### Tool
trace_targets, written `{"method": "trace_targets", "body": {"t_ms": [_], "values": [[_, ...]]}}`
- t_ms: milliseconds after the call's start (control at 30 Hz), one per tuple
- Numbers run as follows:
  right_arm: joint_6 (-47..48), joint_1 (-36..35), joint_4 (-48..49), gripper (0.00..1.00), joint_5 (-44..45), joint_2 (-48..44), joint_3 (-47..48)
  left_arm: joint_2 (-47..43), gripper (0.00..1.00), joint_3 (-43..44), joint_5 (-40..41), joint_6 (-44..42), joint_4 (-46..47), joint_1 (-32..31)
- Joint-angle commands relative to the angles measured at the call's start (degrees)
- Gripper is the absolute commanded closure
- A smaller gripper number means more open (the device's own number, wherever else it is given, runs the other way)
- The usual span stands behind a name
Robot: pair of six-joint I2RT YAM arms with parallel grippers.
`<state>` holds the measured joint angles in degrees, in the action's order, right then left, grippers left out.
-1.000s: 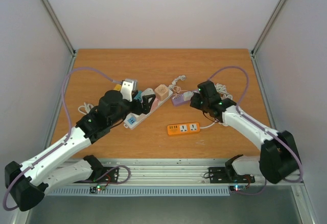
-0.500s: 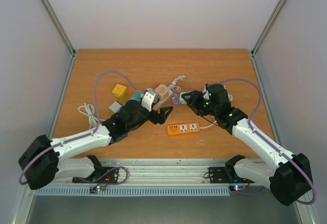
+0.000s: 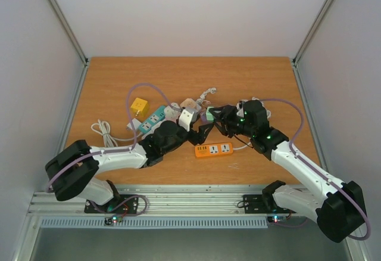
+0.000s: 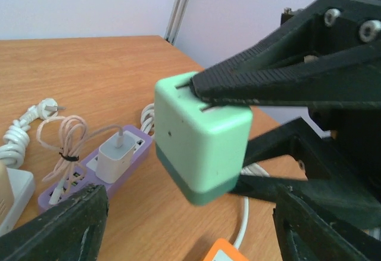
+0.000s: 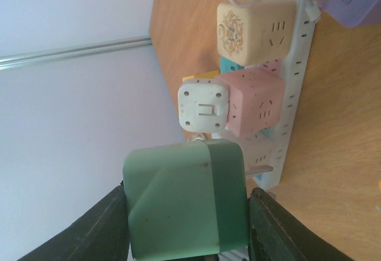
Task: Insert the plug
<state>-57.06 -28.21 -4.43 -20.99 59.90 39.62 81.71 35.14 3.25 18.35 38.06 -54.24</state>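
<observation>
Both arms have swung inward since the earlier frame, the left one leaving the far-left strips to meet the right at mid-bench.

Top external: left end effector (image 3: 201,131) and right end effector (image 3: 219,117) stand nearly tip to tip above the bench (image 3: 119,76), just beyond the orange power strip (image 3: 213,149).

Left wrist: the green cube plug (image 4: 202,139) hangs clear of the bench, tilted, clamped top and bottom by the right arm's fingers (image 4: 286,82). The left end effector's own fingers (image 4: 56,225) stand wide apart, gripping nothing. A purple strip (image 4: 89,171) carrying a white charger (image 4: 116,157) lies behind.

Right wrist: the plug fills the gap of the right end effector. Beyond it lies the white power strip (image 5: 294,88), crowded by a beige cube (image 5: 253,31), a pink cube (image 5: 253,103) and a white cube (image 5: 204,107).

Hazards: with the tips so near, a left closure could strike the right fingers or twist the tilted plug loose. Neighbouring cubes and loose cords leave little room at the white strip's sockets.
</observation>
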Motion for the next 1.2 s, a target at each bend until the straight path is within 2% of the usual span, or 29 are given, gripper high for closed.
{"method": "trace_targets", "body": {"t_ms": [0,167,400,467,533,633,767,867,967,1067,1167], "values": [[-2.64,-1.67,-0.40,0.57,1.93,-1.60,0.70,2.43,0.26,4.06,4.50,1.07,6.76,-1.10],[-3.32,-3.09,-0.57,0.57,2.29,-1.41,0.63,4.64,0.37,6.38,5.58,1.19,5.95,-1.31],[-2.68,-3.41,-1.98,0.56,3.04,-2.54,0.76,6.16,0.65,7.11,5.53,0.19,4.57,-1.38],[-1.07,-3.60,-3.31,0.54,4.62,-3.59,0.99,6.15,0.71,6.78,4.51,-0.96,5.20,-1.39],[2.16,-3.61,-6.06,0.47,6.57,-4.87,1.98,5.88,0.76,6.49,2.91,-2.47,5.77,-1.40],[10.55,-3.60,-11.75,0.27,10.38,-7.06,4.26,5.19,0.80,6.32,-0.63,-6.46,5.92,-1.39],[26.53,-3.61,-19.28,0.15,13.49,-8.66,8.18,4.07,0.82,6.94,-5.28,-12.49,2.78,-1.31],[42.72,-3.61,-26.48,0.14,9.46,-7.44,13.01,3.51,0.81,6.96,-11.97,-19.50,0.54,-1.31],[53.22,-3.57,-34.78,0.14,8.11,-7.47,16.94,2.61,0.81,7.75,-17.80,-28.60,-3.78,-1.31],[59.33,-3.59,-41.28,0.15,8.54,-8.36,19.31,2.00,0.83,6.67,-20.20,-36.02,-2.95,-1.31],[60.26,-3.61,-45.36,0.16,9.07,-8.70,19.84,1.80,0.83,6.33,-20.63,-40.94,-2.59,-1.31]]}}
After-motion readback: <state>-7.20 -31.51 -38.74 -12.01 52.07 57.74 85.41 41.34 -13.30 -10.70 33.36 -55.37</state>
